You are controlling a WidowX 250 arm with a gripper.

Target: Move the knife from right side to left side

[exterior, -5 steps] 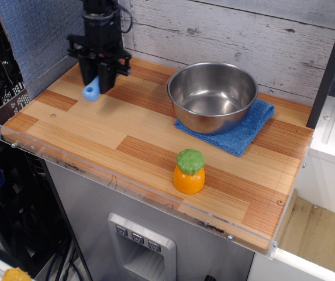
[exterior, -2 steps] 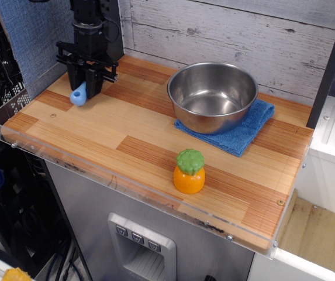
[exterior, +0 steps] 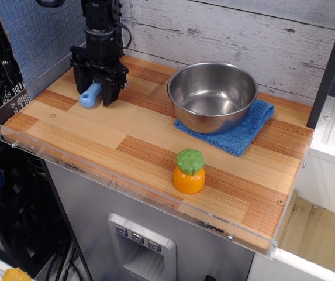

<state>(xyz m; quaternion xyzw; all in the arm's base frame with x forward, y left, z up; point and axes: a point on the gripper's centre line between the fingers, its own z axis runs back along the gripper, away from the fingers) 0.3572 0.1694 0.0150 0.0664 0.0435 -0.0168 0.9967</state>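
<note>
1. Now, from the single overhead-front view: I see the tool (exterior: 95,93) at the far left of the surface (exterior: 126,137), low over the boards, with its two fingers spread apart on either side of the knife (exterior: 90,95).

2. Change noted: a moment ago the fingers were pressed together on the blue handle and the knife hung tilted from them, clear of the boards. At present the fingers stand wider and the handle lies between them, resting on or just above the surface; I cannot tell whether either finger is touching it. The grey head of the knife is hidden behind the tool.

3. My reading for the task: the knife is on the left side, well apart from the bowl (exterior: 213,95) and the toy fruit (exterior: 189,171). I judge the placement done or all but done, with only the withdrawal of the arm left.

4. Count, same view:
   - one knife, at left under the tool;
   - one steel bowl, at right rear;
   - one blue cloth (exterior: 247,132), under the bowl;
   - one orange toy fruit with green top, upright near the front edge;
   - one tool.
</note>
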